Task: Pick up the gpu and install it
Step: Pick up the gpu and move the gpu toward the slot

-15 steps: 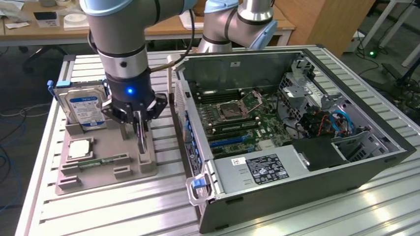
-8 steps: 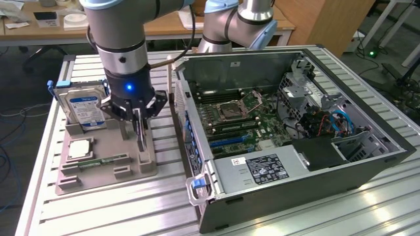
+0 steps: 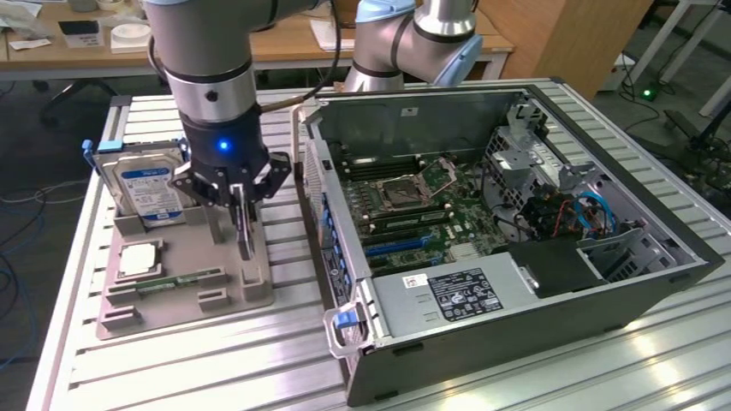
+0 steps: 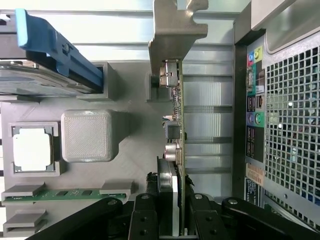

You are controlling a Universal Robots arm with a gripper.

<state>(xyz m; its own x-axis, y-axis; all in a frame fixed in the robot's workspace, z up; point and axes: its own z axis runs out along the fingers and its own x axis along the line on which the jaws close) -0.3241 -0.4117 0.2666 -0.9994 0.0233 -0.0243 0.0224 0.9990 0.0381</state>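
Nearest: gripper (image 4: 172,200), its black fingers (image 4: 144,212) clamped on the two flat faces of the gpu (image 4: 175,150).
Card pose: gpu stands upright on its long edge, with a silvery bracket (image 4: 172,25) at one end.
Card place: left of centre in the exterior view, at the right edge of the tray (image 3: 194,244), outside the case (image 3: 639,291) and just beside its port side.
Seating: lower edge is above the tray's slot blocks; lifted, not seated.
Tray: grey, lower left of the exterior view, on the slatted table (image 3: 205,368).
Tray's back: drive (image 3: 146,184) stands upright, blue-white label showing.
Tray's middle: square chip (image 3: 137,257) lies flat in a recess.
Tray's front: green stick (image 3: 177,281) stands on its long edge.
Case: lies open at centre and right, board (image 3: 417,210) exposed.
Arm: arm (image 3: 205,77) comes down from the upper left of the exterior view.
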